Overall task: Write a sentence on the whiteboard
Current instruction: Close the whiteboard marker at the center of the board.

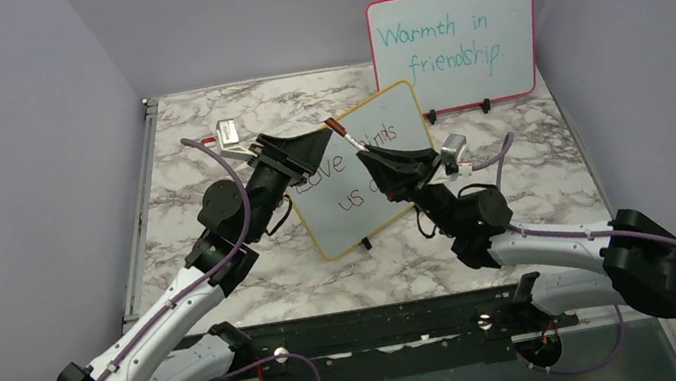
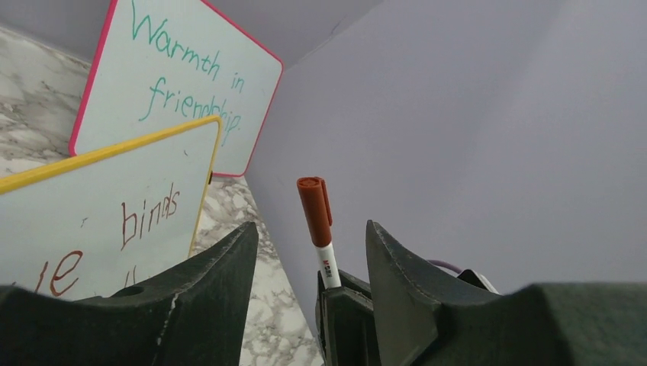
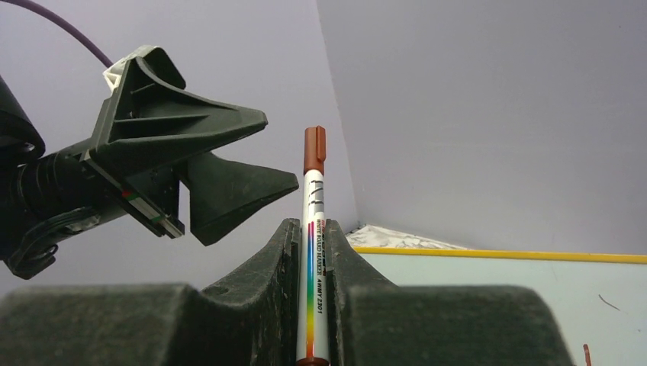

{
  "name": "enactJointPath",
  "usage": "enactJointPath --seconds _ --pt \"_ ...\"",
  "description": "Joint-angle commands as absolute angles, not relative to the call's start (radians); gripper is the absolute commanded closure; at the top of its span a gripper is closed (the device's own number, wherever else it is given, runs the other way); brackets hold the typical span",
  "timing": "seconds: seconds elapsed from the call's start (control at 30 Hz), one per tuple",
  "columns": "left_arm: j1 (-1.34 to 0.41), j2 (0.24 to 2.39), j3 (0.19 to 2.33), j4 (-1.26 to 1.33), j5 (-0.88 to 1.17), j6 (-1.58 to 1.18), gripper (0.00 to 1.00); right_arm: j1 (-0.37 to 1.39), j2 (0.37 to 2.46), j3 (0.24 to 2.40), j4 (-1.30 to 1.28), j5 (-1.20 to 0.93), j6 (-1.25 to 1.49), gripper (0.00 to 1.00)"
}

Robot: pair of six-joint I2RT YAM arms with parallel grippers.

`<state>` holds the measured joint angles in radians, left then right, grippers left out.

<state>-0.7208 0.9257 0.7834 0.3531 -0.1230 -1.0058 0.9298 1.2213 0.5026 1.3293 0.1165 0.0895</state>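
I am watching the right gripper [image 3: 313, 229] clamping the capped marker [image 3: 313, 259] upright. The left gripper [image 2: 311, 229] is holding its jaws apart just short of the cap. The whiteboard [image 1: 334, 226] is sitting at centre frame in the top view, with the sentence [image 1: 321, 173] showing partly behind both grippers.

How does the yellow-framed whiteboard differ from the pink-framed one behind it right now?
Frame: the yellow-framed whiteboard has a yellow-tan edge, the pink-framed whiteboard a pink one. Writing: the yellow-framed one carries dark reddish words, partly hidden; the pink-framed one reads "Warmth in friendship." in teal. Pose: the yellow-framed one sits skewed farther forward; the pink-framed one stands square at the back. Both are white with rounded corners.
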Motion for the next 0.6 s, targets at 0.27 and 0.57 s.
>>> enactJointPath --seconds 0.27,0.57 --pt "-0.675 0.967 0.825 0.474 0.051 -0.899 0.46 0.934 1.113 0.473 1.297 0.105 0.188 0.99" --pt "-0.673 0.987 0.825 0.574 0.113 -0.952 0.48 0.934 1.112 0.468 1.295 0.093 0.222 0.99"
